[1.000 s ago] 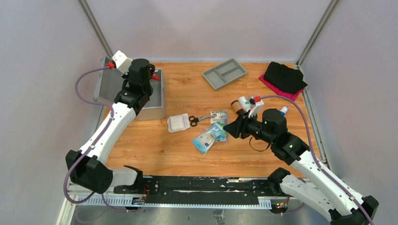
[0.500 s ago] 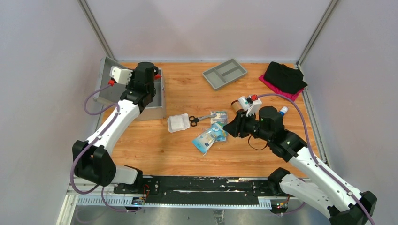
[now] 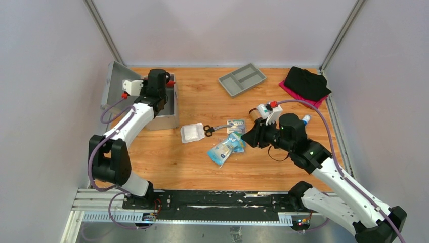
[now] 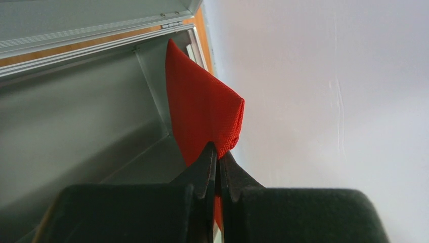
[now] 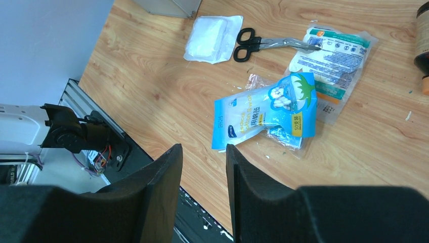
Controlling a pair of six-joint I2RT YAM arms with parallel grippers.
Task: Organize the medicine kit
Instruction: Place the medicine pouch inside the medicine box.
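Lowering red pouch (image 4: 202, 111), deeper into medicine kit (image 3: 164, 121)

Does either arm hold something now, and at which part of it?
The left fingers pinch the red pouch by one edge, at the open metal case. The right fingers are open and hold nothing.

One overhead, two close wrist views.

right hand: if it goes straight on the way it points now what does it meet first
Most likely the blue packet lying on the wooden table, or bare wood right beside it; depth is unclear. The right hand is open, holding nothing.
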